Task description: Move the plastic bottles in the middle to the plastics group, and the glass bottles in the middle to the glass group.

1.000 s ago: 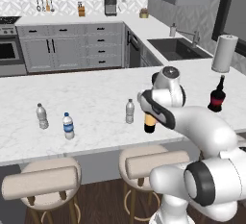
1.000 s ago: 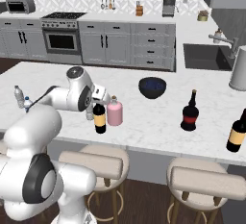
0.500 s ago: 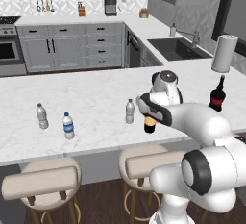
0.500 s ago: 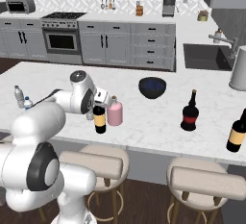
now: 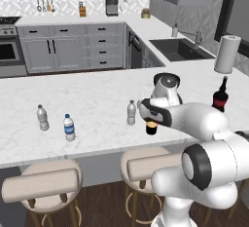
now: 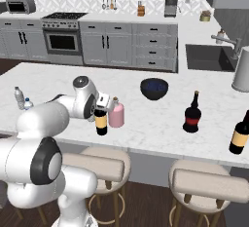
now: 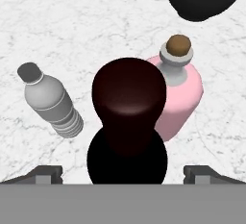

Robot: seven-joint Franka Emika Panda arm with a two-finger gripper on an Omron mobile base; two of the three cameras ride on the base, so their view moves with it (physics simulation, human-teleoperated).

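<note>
**Kid:** What is the hand (image 7: 123,170) doing?

**Helper:** It sits right over the wine bottle (image 6: 101,121) in the middle of the bench (image 6: 146,123). Its fingers (image 7: 48,172) are spread wide, one on each side of the neck. It holds nothing yet.

**Kid:** How should it grab?

**Helper:** I think it should go straight down and squeeze the neck softly. The pink bottle (image 7: 180,93) stands just beside it, so no bumping!

**Kid:** What do they feel like?

**Helper:** The wine bottle is dark, smooth and round. The pink one is fat with a cork. The little water bottle (image 7: 50,103) is clear, with ridges.
</note>
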